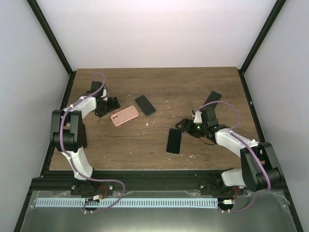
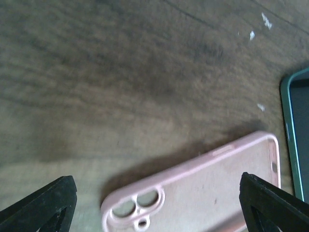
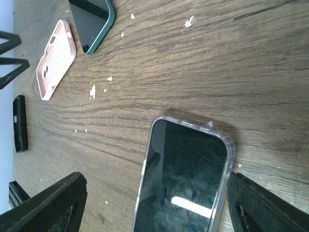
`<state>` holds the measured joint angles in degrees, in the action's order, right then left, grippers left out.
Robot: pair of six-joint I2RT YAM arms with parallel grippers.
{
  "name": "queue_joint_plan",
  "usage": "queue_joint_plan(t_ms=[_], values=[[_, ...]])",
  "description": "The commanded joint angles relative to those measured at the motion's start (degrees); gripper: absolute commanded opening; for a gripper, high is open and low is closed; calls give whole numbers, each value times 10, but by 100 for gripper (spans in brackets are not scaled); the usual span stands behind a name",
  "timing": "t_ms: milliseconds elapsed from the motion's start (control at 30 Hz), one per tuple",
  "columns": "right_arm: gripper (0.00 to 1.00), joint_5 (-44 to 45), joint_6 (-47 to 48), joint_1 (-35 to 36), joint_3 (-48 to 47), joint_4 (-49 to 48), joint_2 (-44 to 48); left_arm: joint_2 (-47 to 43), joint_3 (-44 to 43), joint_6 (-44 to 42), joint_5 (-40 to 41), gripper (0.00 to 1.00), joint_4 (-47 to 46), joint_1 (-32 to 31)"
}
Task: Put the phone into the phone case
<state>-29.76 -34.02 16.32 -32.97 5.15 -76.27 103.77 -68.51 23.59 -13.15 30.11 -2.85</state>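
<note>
A phone with a dark screen (image 3: 186, 183) lies flat on the wooden table (image 1: 159, 87), framed all round by a clear phone case (image 3: 227, 159). In the top view it lies just left of my right gripper (image 1: 182, 126). My right gripper (image 3: 157, 179) is open, its fingers (image 3: 53, 203) standing either side of the phone's end, the right one close to the case's edge. An empty pink case (image 1: 125, 115) lies hollow side up. My left gripper (image 2: 157, 183) is open over its camera-hole end (image 2: 137, 205), holding nothing.
A dark-screened phone in a green case (image 1: 145, 105) lies just right of the pink case (image 3: 55, 58), and its edge shows in the left wrist view (image 2: 292, 130). Small white flecks (image 3: 92, 90) dot the wood. Black frame rails (image 1: 251, 48) border the table.
</note>
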Motion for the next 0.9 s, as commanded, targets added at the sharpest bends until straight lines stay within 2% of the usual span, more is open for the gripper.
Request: queue_joint_plan(t_ms=[0,100,267,400,533,667,800,867], values=[[81,-3,20,-4,-22,10,18,66,-40,-16,-19,92,-28,8],[81,-1,34,-3,-36,20,21,104,-59,-18,-54,90,-15,10],[81,14,47,-2,-64,16,10,106,-48,14,-86,85,16,8],[81,43,63,7,-109,28,-24,60,17,35,-123,78,-7,-4],[81,65,80,16,-145,22,-55,16,79,41,-147,66,-22,-18],[81,73,106,35,-170,-11,-87,-32,146,67,-180,59,-60,-37],[81,111,160,71,-231,7,-151,-82,191,100,-224,57,-101,-53],[81,146,177,86,-270,35,-187,-113,206,113,-215,62,-105,-54]])
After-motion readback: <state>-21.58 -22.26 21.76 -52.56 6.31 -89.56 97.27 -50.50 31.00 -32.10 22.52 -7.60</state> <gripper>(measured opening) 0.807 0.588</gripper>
